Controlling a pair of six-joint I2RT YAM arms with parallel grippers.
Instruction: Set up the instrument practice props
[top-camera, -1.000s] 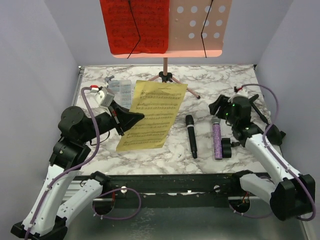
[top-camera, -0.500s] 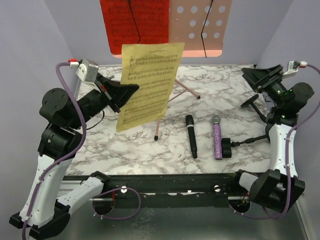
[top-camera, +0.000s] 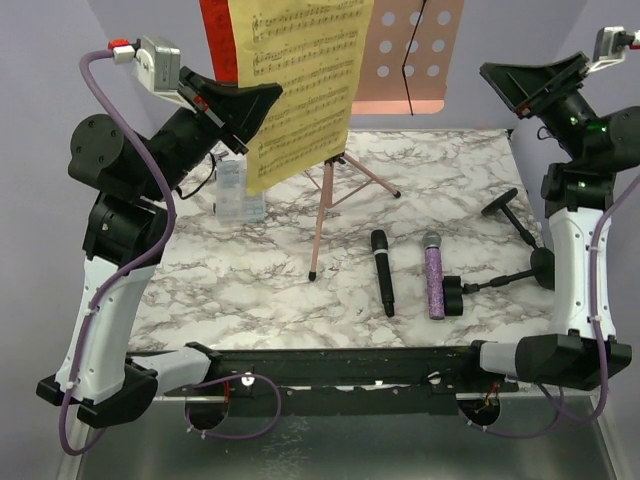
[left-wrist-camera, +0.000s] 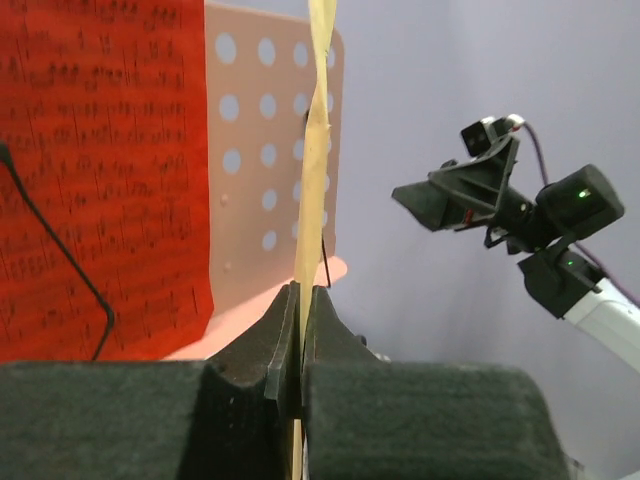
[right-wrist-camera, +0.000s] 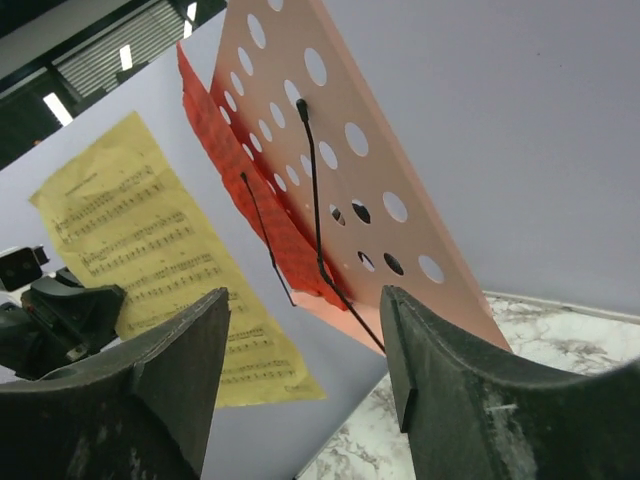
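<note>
The pink perforated music rack (top-camera: 420, 60) stands at the back on thin tripod legs (top-camera: 322, 215). The red sheet (top-camera: 215, 30) rests on its left half. My left gripper (top-camera: 262, 105) is shut on the yellow sheet (top-camera: 300, 80) and holds it upright in the air in front of the rack. In the left wrist view the yellow sheet (left-wrist-camera: 315, 150) shows edge-on between the jaws. My right gripper (top-camera: 535, 80) is open and empty, raised at the far right. The black microphone (top-camera: 382, 272) and the purple glitter microphone (top-camera: 434, 275) lie side by side. Two black mic holders (top-camera: 455, 296) (top-camera: 503, 205) lie on their sides at the right.
A clear plastic compartment box (top-camera: 240, 190) sits at the back left of the marble tabletop (top-camera: 280, 280). Grey walls close in the sides and back. In the right wrist view the rack (right-wrist-camera: 370, 150), red sheet (right-wrist-camera: 260, 210) and yellow sheet (right-wrist-camera: 160, 270) lie ahead.
My left gripper has lifted the yellow sheet off the table and up in front of the rack. My right arm has risen from beside the purple microphone to high at the right.
</note>
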